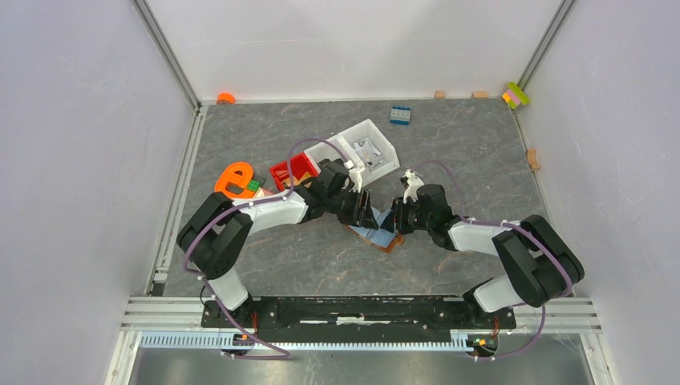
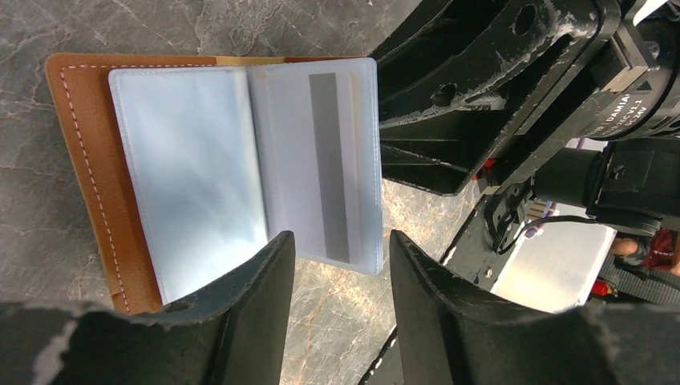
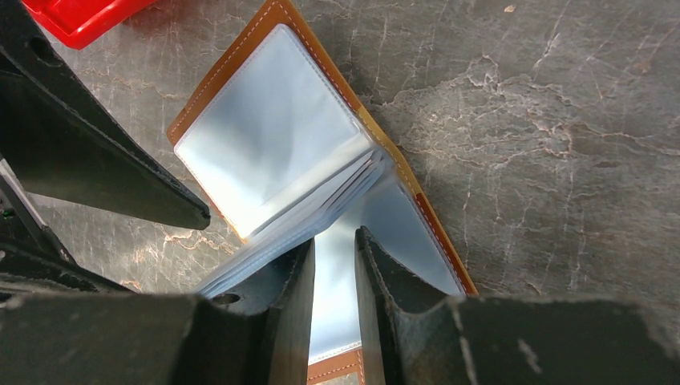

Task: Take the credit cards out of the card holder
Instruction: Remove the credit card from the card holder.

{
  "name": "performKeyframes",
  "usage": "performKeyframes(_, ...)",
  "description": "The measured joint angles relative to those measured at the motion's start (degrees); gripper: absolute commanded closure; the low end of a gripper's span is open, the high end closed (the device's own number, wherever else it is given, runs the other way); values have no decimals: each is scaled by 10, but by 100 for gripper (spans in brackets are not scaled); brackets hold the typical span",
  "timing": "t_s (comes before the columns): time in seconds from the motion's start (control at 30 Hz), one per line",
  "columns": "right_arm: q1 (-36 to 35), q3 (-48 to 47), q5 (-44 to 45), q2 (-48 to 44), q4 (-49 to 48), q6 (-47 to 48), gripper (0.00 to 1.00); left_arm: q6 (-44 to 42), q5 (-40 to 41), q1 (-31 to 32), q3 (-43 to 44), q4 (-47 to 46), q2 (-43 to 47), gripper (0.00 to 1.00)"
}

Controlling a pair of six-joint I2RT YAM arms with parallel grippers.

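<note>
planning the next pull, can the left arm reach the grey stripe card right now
Probably yes: the left gripper hangs open just by the striped card, nothing between them, though the card sits inside a clear sleeve of the card holder.

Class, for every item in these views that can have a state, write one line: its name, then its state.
card holder, open, lying flat
clear sleeves, fanned, some lifted
credit card, inside a sleeve, not yet out
left end effector, open, above the sleeves
right end effector, narrow gap at the sleeves; grip unclear
</note>
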State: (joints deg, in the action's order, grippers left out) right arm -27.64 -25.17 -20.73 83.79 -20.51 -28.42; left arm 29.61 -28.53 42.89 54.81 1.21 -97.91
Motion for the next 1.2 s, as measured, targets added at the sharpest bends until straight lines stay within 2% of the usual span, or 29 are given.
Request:
performKeyframes(0.2, 0, 0, 0, 0, 0, 0, 70, 0, 1, 1, 1, 5, -5, 55)
performKeyframes(0.37, -1, 0, 0, 0, 0, 0, 70, 0, 1, 3, 5, 8, -10, 73)
performKeyframes(0.67, -1, 0, 0, 0, 0, 0, 71, 0, 0, 3, 9, 9, -10, 83)
performKeyframes(0.97, -1, 0, 6, -11, 8, 0, 70, 0, 10, -2, 9, 9, -10, 88)
performKeyframes(1.2, -1, 13, 51, -93, 20, 4, 67, 0, 12, -12, 9, 7, -10, 88)
